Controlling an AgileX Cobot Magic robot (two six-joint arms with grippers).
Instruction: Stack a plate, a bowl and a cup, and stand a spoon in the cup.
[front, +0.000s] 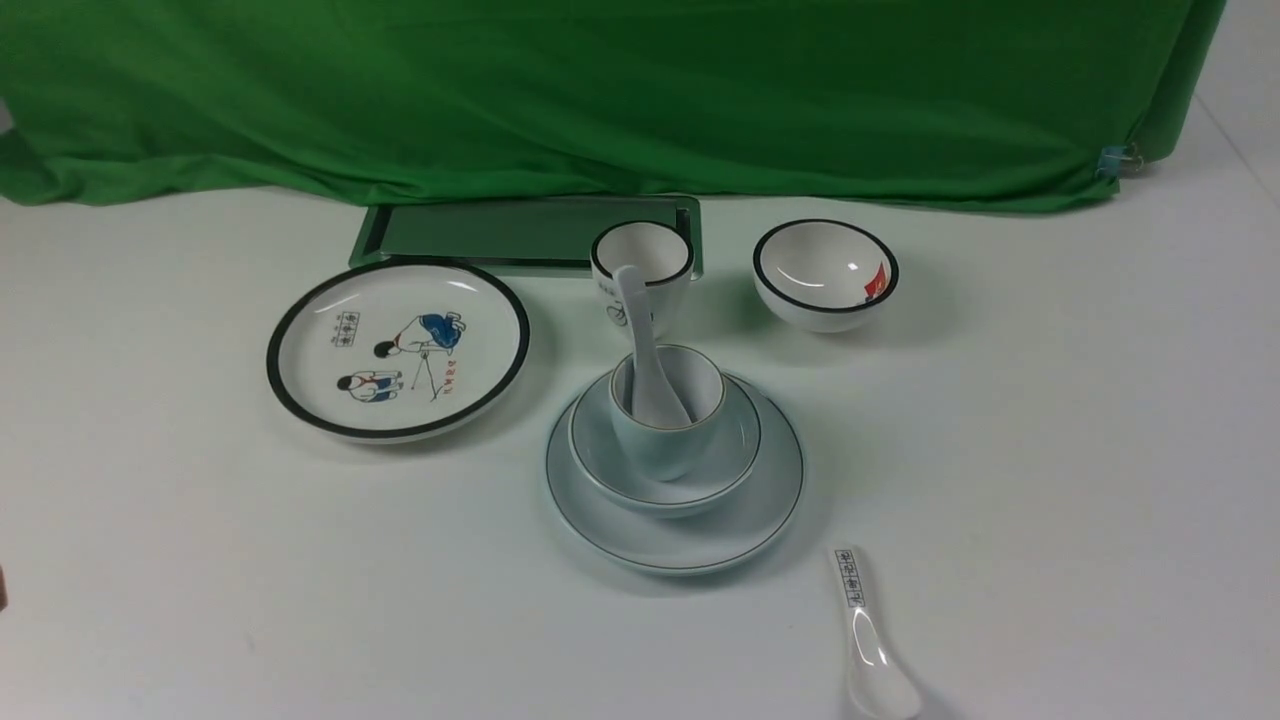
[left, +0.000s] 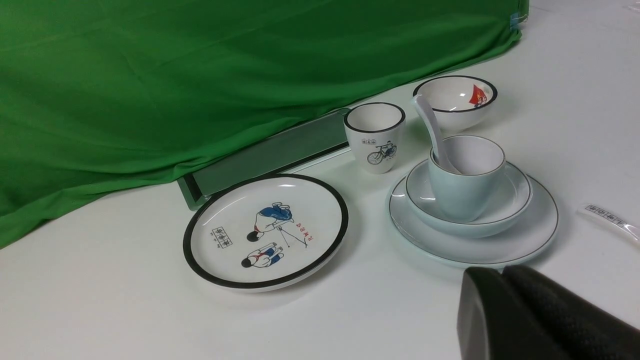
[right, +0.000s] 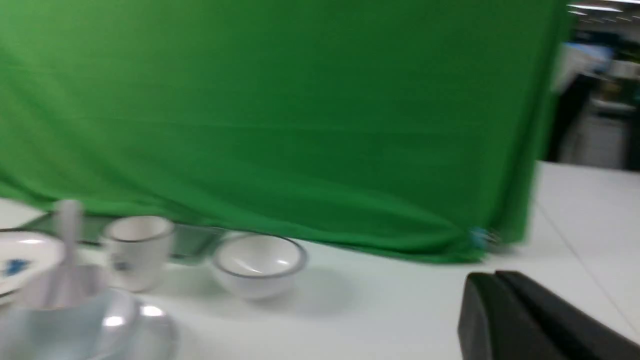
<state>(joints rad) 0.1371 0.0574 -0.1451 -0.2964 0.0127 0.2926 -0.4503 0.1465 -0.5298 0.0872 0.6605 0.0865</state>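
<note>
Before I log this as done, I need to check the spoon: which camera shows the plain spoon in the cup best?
Left wrist view: the spoon is sharp and seen side-on, leaning out of the cup. The front view shows it too, but its handle overlaps the bicycle cup. The right wrist view shows it blurred, near the frame's edge.
</note>
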